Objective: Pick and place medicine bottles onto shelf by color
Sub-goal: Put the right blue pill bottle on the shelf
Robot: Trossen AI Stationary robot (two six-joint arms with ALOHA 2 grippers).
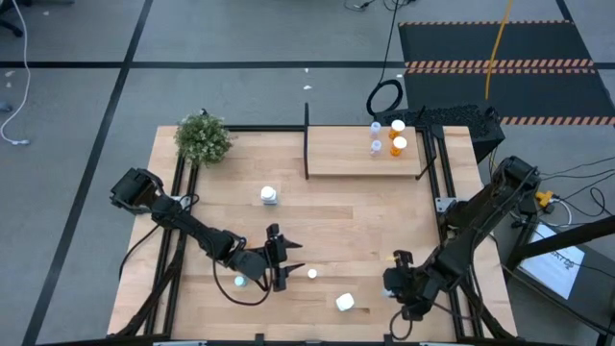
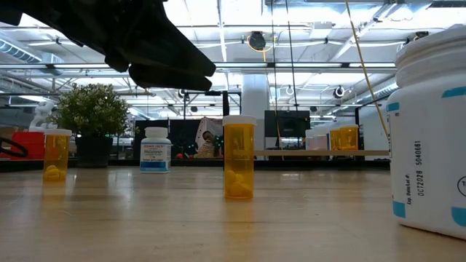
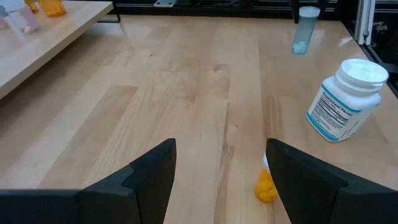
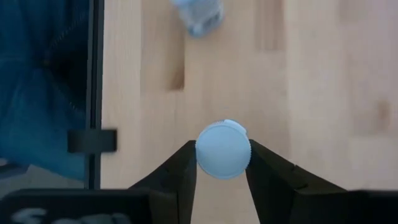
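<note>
Grey flooring is surrounding our wooden worktop [image 1: 336,207], which is carrying everything we are working with. Our shelf [image 1: 360,154] is sitting at the far side toward our right, with its black post [image 1: 307,120] standing at the corner nearest the middle. A green plant [image 1: 204,138] is standing at the far left corner.

Our left hand [image 1: 286,258] is hovering low near the front of the worktop with its fingers spread wide and gripping nothing; an orange bottle [image 3: 266,185] is showing between the fingers in the left wrist view. Our right hand [image 4: 222,163] is reaching down at the front right, its fingers holding a small white-capped bottle [image 4: 223,149].

A large white bottle [image 1: 269,196] is standing mid-worktop, and another [image 1: 345,303] is standing near the front edge between our two hands. On the shelf, two orange bottles [image 1: 399,145] are standing just beside two tiny pale ones [image 1: 376,146]. A small pale bottle [image 1: 239,282] is sitting just beside our left hand.
</note>
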